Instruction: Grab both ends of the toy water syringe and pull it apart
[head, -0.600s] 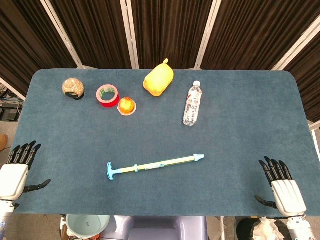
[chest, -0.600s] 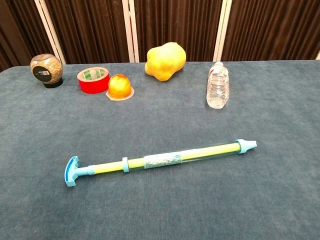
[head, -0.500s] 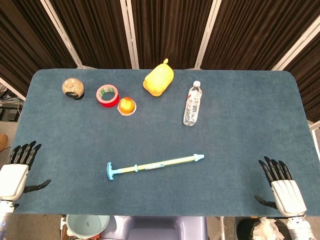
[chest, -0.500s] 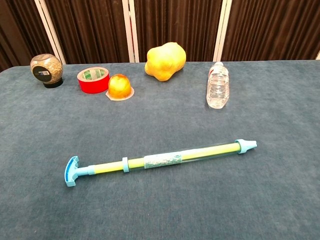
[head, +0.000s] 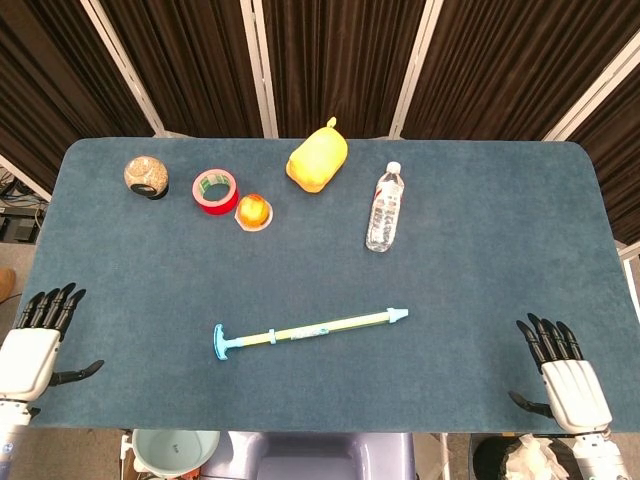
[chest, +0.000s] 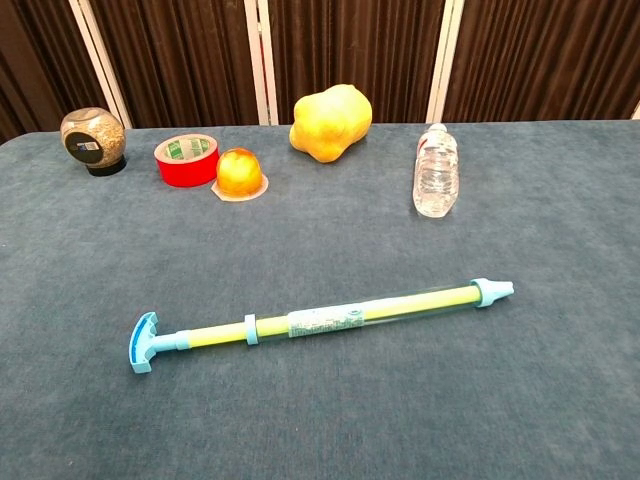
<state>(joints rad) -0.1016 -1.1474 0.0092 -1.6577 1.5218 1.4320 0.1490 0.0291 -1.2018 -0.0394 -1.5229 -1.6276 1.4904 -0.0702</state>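
The toy water syringe (head: 310, 329) (chest: 320, 321) lies flat near the table's front middle, a yellow-green tube with a blue T-handle at its left end and a blue nozzle at its right end. My left hand (head: 35, 345) hovers above the front left corner of the table, fingers spread, holding nothing. Above the front right corner hovers my right hand (head: 566, 375), fingers also apart and empty. Both hands are far from the syringe. The chest view shows neither hand.
Along the back stand a round jar (head: 147, 176), a red tape roll (head: 215, 190), an orange jelly cup (head: 254, 211), a yellow plush lump (head: 318, 157) and a lying water bottle (head: 384, 207). A bowl (head: 175, 446) sits below the blue table (head: 480, 280) front edge.
Both hands have hardly moved. The syringe and the other objects have not moved.
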